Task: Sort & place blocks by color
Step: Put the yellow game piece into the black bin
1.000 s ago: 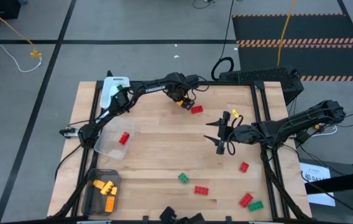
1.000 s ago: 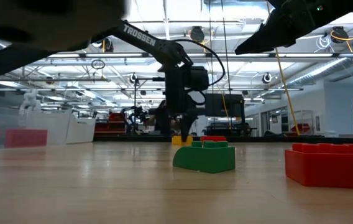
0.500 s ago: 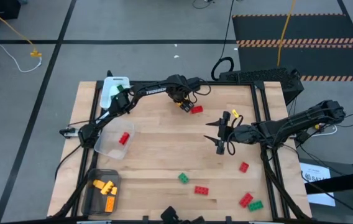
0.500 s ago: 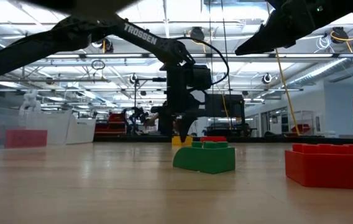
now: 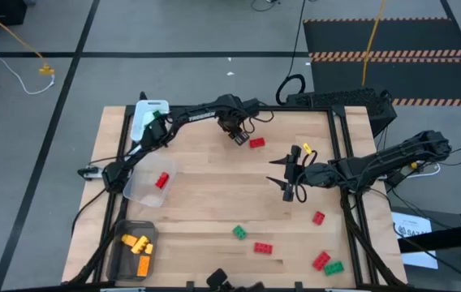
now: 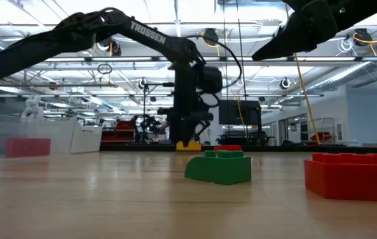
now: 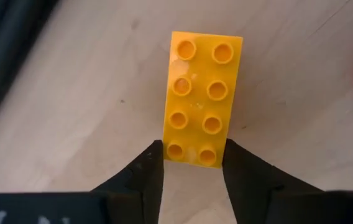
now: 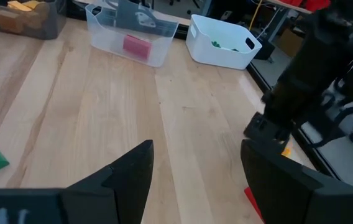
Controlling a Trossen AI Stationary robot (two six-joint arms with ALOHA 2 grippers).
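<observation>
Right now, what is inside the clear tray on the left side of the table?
One red block lies in the clear tray. In the high view nothing else shows inside; the left arm crosses one edge, hiding a little.

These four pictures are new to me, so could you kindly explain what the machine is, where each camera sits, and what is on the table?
Two dark robot arms work at a wooden table, sorting toy bricks by colour. One picture looks straight down, one looks level across the tabletop, and two come from cameras on the arms' wrists.

The left claw is at the far edge, its fingers touching either side of a yellow brick just lifted off the wood. A red brick lies beside it. The right claw hangs open above the middle, holding nothing.

Along the left side stand a white tray, a clear tray with one red brick, and a dark tray with yellow ones. Loose red and green bricks lie nearer the front.
</observation>
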